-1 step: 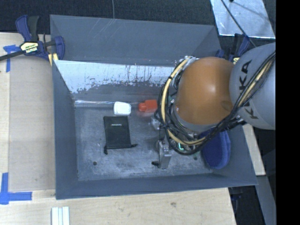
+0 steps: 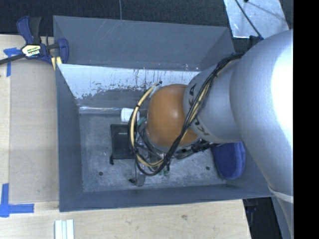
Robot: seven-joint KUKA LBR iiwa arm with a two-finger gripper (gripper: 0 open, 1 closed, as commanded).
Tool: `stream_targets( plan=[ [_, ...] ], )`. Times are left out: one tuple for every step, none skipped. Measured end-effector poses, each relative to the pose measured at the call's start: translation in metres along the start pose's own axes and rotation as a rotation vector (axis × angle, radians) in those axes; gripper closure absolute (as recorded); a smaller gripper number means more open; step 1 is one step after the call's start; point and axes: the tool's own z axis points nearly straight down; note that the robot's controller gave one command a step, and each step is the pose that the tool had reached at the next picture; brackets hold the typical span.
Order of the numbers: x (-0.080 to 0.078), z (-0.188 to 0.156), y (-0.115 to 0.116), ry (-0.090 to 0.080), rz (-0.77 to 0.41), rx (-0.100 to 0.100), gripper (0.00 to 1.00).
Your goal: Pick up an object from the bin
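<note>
- Three loose things lie in the grey bin (image 2: pixel 70 148).
- Leftmost, a black flat piece (image 2: pixel 121 139) lies on the floor left of centre, with a small white cylinder (image 2: pixel 126 114) just behind it.
- Beside the black piece's near corner, the tool (image 2: pixel 139 179) sits low under the arm's orange cover (image 2: pixel 167 116); whether it is apart or together, I cannot tell.
- Far right, a blue rounded thing (image 2: pixel 229 159) rests against the wall.

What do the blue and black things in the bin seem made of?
Blue rounded thing: probably soft fabric or foam, matte, no glints. Black flat block: likely plastic or rubber, dull surface, straight edges.
</note>
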Motion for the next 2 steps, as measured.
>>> stream_targets(
  plan=[
    [-0.002, -0.005, -0.001, -0.007, 0.004, -0.002, 1.00],
    [-0.039, -0.115, 0.011, -0.016, 0.014, -0.004, 1.00]
  ],
)
